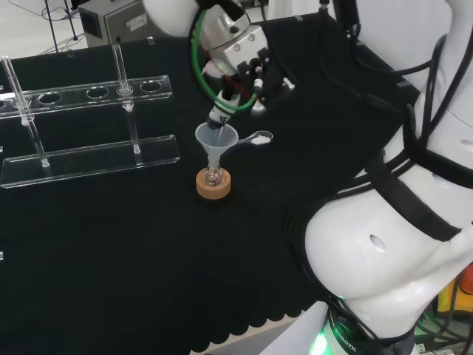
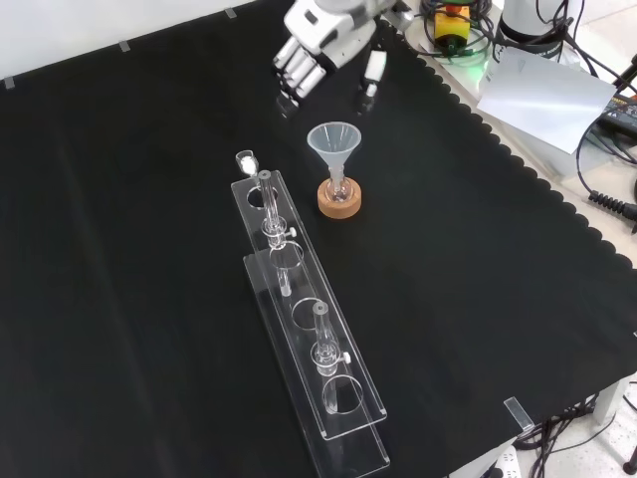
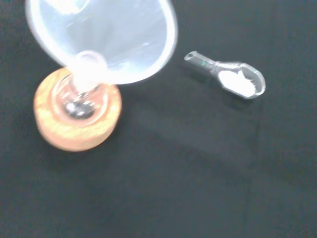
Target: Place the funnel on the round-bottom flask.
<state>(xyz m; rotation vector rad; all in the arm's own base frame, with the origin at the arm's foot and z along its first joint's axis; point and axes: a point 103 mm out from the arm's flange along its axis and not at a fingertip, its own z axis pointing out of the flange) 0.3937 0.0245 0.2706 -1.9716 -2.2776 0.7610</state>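
Note:
A clear funnel (image 1: 216, 137) (image 2: 333, 140) (image 3: 109, 34) stands upright with its stem in the neck of a small round-bottom flask (image 1: 213, 176) (image 2: 338, 187) (image 3: 79, 101). The flask rests on a cork ring (image 1: 213, 188) (image 2: 339, 205) (image 3: 74, 134). My hand (image 1: 247, 70) (image 2: 309, 55) hovers just beyond the funnel, higher up in the front view, with its fingers relaxed and nothing in them. In the front view a gap separates the fingers from the funnel's rim. In the head view one fingertip (image 1: 219, 116) appears close above the rim.
A small glass scoop with white powder (image 1: 260, 137) (image 2: 246, 159) (image 3: 237, 82) lies on the cloth beside the flask. A long clear test-tube rack (image 1: 89, 159) (image 2: 309, 339) with glass tubes stands at the left in the head view. The cloth's scalloped edge (image 2: 518, 149) runs along the right of the front view.

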